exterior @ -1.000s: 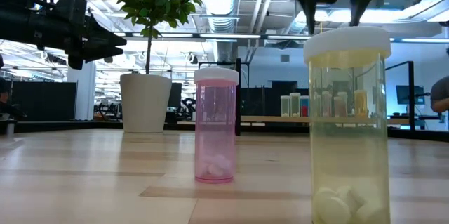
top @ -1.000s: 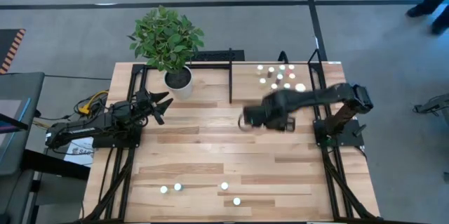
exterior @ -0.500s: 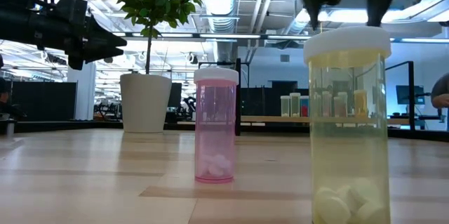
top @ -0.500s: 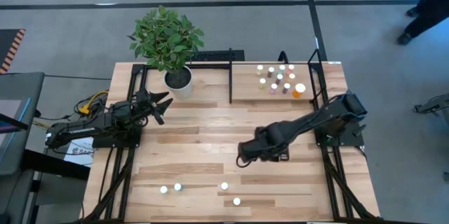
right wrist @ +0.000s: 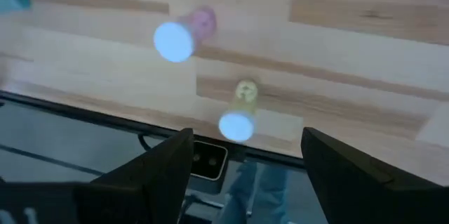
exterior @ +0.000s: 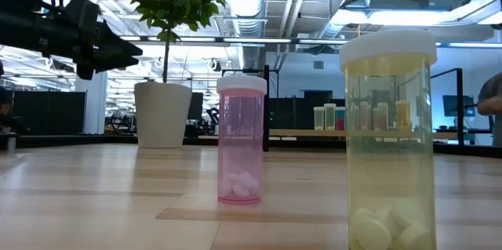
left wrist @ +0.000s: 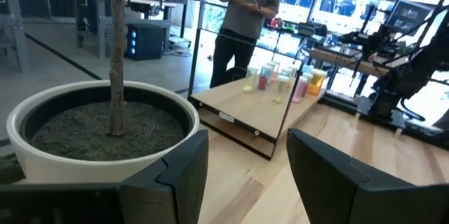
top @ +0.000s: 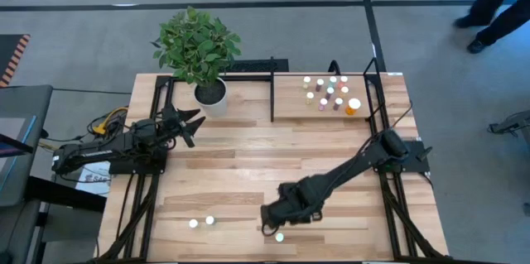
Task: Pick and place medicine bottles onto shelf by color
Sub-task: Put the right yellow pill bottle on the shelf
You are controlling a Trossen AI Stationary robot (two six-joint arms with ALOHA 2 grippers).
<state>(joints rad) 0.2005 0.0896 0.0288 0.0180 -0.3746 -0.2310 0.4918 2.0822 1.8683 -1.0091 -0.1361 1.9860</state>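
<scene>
Right gripper (top: 272,218): fingers spread wide, empty, above pink bottle (right wrist: 184,33) and yellowish bottle (right wrist: 240,108) at table's near edge. Left gripper (top: 192,123): parted, empty, beside plant pot (top: 210,93). Shelf (top: 286,107): about a dozen bottles placed; four remain. Low and right wrist views show pills inside.
</scene>
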